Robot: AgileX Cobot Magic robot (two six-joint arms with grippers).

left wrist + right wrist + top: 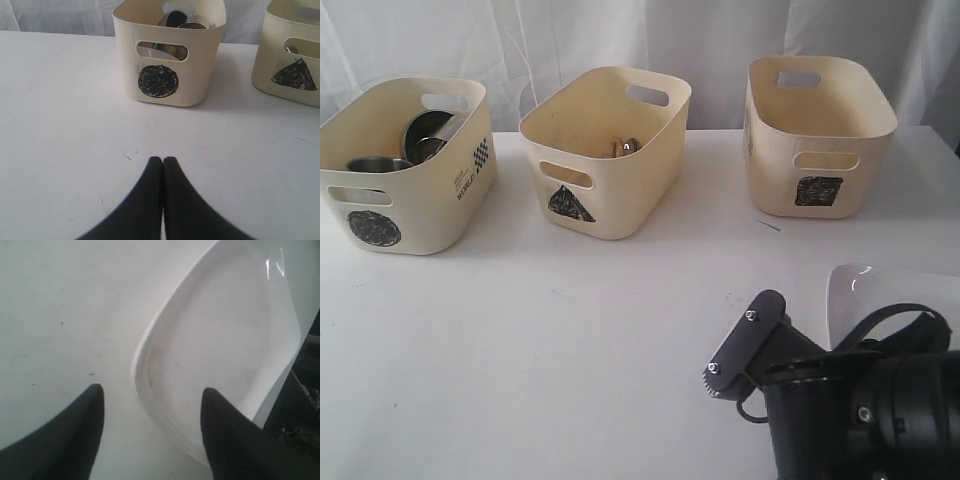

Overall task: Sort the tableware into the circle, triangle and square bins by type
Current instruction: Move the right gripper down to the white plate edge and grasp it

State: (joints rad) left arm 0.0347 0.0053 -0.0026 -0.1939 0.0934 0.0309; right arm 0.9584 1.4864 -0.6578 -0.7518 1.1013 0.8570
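Note:
The large white square plate [865, 295] lies flat at the table's front right, partly hidden by my right arm [840, 400]. In the right wrist view my right gripper [152, 390] is open just above the table. The plate's [225, 340] near rim runs between its fingers, with one fingertip [212, 405] over the plate and the other beside it. Steel mugs and a steel bowl [395, 155] sit in the circle bin [420, 205]. Cutlery [625, 147] shows inside the triangle bin [620, 200]. My left gripper [163, 160] is shut on nothing above bare table, in front of the circle bin [165, 60].
The square bin [780, 130] stands at the back right; nothing shows inside it from here. The triangle bin [292, 55] stands beside the circle bin. A white curtain hangs behind the bins. The table edge [300, 390] runs right next to the plate.

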